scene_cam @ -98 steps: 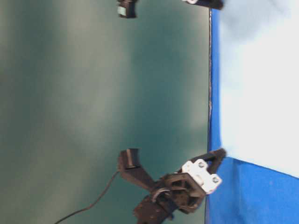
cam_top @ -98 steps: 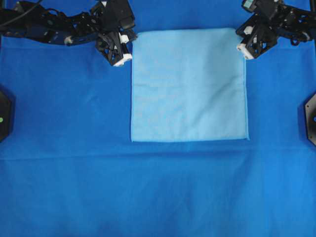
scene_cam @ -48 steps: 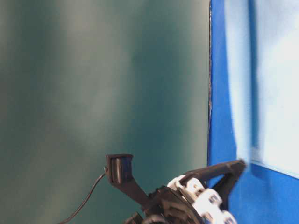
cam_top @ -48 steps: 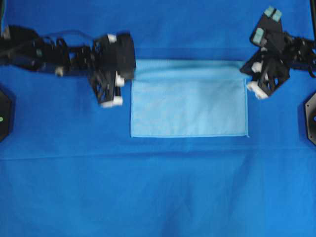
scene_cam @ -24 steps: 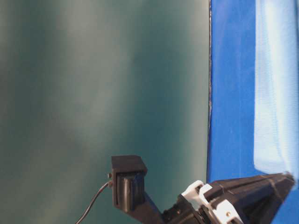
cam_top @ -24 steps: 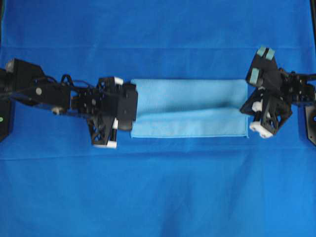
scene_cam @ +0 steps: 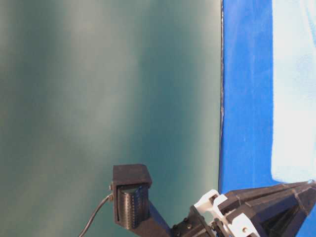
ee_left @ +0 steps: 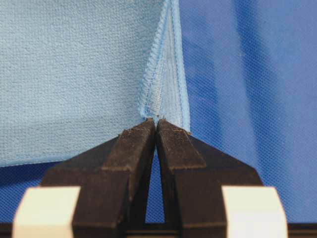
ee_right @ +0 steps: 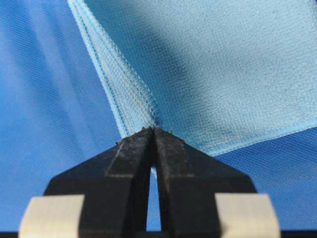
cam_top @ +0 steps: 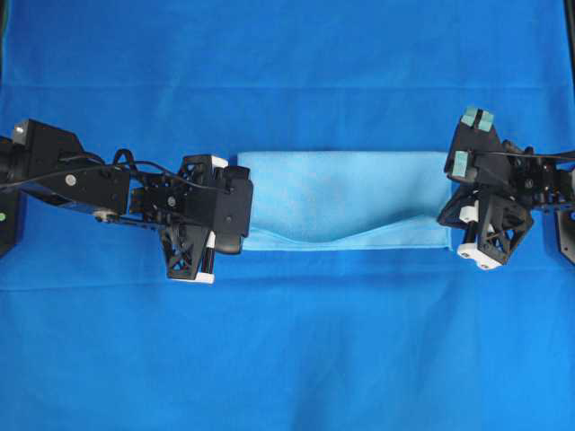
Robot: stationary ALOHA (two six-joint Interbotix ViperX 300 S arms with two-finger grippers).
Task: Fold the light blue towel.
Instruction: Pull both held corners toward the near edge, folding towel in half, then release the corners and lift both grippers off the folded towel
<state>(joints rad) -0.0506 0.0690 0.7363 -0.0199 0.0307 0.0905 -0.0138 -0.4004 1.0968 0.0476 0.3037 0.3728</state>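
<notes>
The light blue towel point(cam_top: 346, 193) lies doubled over into a wide strip on the table cloth. Its upper layer sags in the middle and rises at both ends. My left gripper point(cam_top: 241, 235) is shut on the hemmed corner at the strip's left near end; the left wrist view shows its tips point(ee_left: 156, 121) pinching the towel point(ee_left: 74, 74). My right gripper point(cam_top: 452, 229) is shut on the right near corner, and its tips point(ee_right: 153, 130) clamp the towel point(ee_right: 223, 74) at the hem. Both held corners hang just above the lower layer's near edge. The table-level view shows the towel point(scene_cam: 296, 98) above the left gripper's fingers point(scene_cam: 276, 197).
A deep royal-blue table cloth point(cam_top: 287, 359) covers the whole table, with faint creases. Black fixtures sit at the left edge point(cam_top: 7, 224) and the right edge point(cam_top: 566, 238). A dark green backdrop point(scene_cam: 98, 98) stands behind the table.
Both grippers have carried the far corners toward the near edge, laying the upper half over the lower. The strip has narrowed and the arms have slowed near the front hem.
</notes>
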